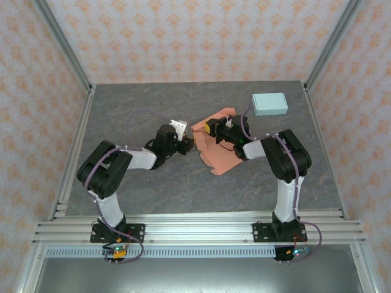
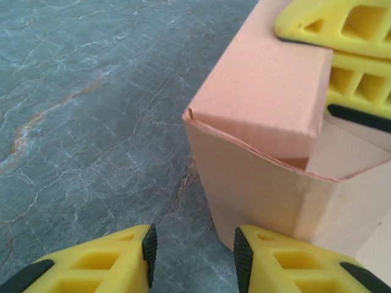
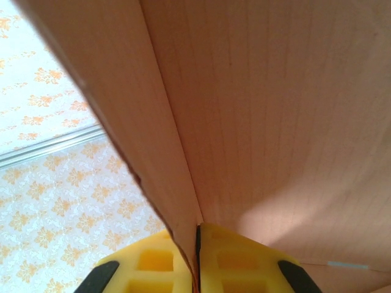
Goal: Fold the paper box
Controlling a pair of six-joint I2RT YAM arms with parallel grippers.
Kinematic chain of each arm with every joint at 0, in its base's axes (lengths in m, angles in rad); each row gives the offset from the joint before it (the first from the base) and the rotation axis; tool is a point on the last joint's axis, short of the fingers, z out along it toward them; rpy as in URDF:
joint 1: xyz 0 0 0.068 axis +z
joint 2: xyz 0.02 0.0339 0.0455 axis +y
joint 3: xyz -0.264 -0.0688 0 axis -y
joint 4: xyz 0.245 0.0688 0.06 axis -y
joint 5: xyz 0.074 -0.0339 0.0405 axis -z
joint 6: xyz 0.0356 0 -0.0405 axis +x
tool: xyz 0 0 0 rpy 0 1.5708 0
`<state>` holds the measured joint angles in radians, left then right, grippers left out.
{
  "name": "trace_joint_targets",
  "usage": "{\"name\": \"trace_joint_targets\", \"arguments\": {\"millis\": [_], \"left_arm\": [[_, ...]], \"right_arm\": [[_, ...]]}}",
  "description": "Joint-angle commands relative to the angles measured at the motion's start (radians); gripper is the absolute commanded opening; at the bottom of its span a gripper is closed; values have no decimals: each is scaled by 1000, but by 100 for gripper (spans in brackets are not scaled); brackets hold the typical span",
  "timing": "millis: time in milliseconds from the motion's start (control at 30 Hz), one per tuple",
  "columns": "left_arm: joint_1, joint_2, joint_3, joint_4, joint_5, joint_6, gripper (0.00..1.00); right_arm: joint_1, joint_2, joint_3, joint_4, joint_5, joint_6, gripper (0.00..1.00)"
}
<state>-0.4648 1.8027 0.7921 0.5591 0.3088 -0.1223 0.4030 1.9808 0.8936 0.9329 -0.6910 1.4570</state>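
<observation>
Top external view is showing the pink paper box (image 1: 220, 160) lying partly folded near the middle of the grey worktop (image 1: 140, 183), between the 2 arms, with a pale teal box (image 1: 269, 104) sitting well apart toward the far right corner. The left claw (image 1: 190, 145) is hovering just beside the paper box's left edge. In the left wrist view its 2 yellow fingers (image 2: 104, 262) are standing apart with nothing between them, a raised corner of the paper box just beyond the right one. The right claw (image 1: 211, 130) is pinching a panel of the paper box, and the right wrist view is showing its fingers (image 3: 238, 259) pressed together on the thin paper edge.
</observation>
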Motion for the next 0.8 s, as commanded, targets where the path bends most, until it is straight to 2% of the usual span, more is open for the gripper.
{"name": "trace_joint_targets", "arguments": {"millis": [0, 67, 267, 500, 767], "left_arm": [[-6, 24, 24, 73, 19, -49, 41], [-6, 35, 12, 132, 44, -70, 41], [-5, -23, -24, 147, 55, -84, 42], [-10, -49, -25, 89, 52, -37, 42], [-46, -27, 9, 84, 59, -5, 43]], "right_arm": [[11, -7, -34, 32, 26, -9, 10], [5, -14, -51, 62, 44, -1, 12], [12, -62, -83, 117, 102, -21, 12], [40, -48, -217, 415, 293, -12, 10], [56, -87, -297, 463, 437, -94, 6]]}}
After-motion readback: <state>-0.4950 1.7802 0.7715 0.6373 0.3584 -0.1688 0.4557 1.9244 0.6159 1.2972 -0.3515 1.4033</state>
